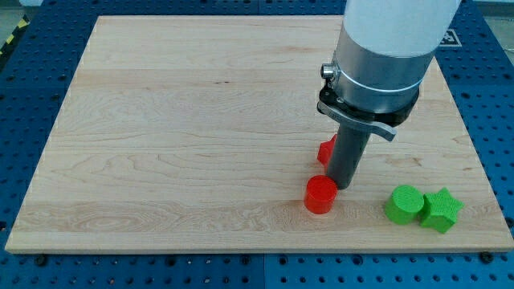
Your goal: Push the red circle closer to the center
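The red circle [320, 193] is a short red cylinder on the wooden board [177, 128], at the view's lower right of the middle. My tip [344, 186] stands right beside it, at its upper right edge, touching or nearly touching it. A second red block [326, 150] lies just above the circle, partly hidden behind the rod; its shape cannot be made out.
A green circle [403, 204] and a green star [441, 209] lie side by side near the board's lower right edge. The arm's grey and white body [385, 48] hangs over the board's upper right. A blue perforated table [24, 96] surrounds the board.
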Robot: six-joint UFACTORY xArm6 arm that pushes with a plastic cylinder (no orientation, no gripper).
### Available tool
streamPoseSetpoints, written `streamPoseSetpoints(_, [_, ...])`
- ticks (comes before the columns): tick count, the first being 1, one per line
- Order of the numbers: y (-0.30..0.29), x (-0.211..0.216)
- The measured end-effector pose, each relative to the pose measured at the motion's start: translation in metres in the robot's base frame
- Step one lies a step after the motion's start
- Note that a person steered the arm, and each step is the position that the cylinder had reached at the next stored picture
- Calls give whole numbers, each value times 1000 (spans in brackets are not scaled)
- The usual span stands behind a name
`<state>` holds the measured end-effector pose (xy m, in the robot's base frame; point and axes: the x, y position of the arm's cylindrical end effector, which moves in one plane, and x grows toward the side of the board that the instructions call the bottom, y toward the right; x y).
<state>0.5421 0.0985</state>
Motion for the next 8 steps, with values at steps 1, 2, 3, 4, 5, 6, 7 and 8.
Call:
streamPoseSetpoints(1, [0,0])
streamPoseSetpoints(2, [7,4])
streamPoseSetpoints(3, [23,17])
streamPoseSetpoints(4, [23,29])
streamPoseSetpoints(5, [-17,30])
streamPoseSetpoints(6, [-72,29])
streamPoseSetpoints(7, [-91,30])
streamPoseSetpoints(8, [-121,30])
